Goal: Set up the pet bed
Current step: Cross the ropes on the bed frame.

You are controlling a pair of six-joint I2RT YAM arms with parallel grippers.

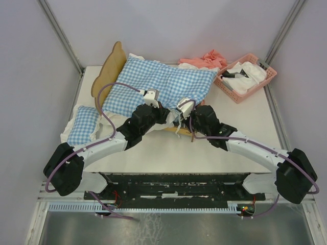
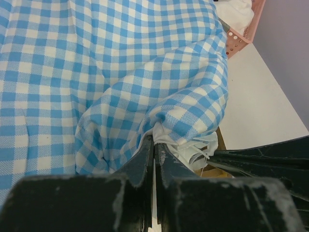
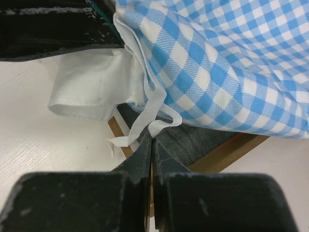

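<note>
The pet bed [image 1: 109, 70] stands at the table's back left, its wavy wooden headboard upright. A blue-and-white checked cushion [image 1: 163, 84] lies across it and hides most of the frame. Both grippers meet at the cushion's near edge. My left gripper [image 2: 154, 141] is shut on the cushion's white frill [image 2: 169, 140]. My right gripper [image 3: 152, 138] is shut on a white tie [image 3: 145, 116] hanging from the cushion [image 3: 231, 63]. In the right wrist view, the bed's grey fabric base [image 3: 195, 140] and wooden rail [image 3: 227, 151] show under the cushion.
A small checked pillow [image 1: 83, 125] lies at the table's left edge. A pink basket [image 1: 246, 76] with white cloths stands at the back right, and a pink cloth [image 1: 207, 57] is bunched beside it. Purple walls close in the back and sides.
</note>
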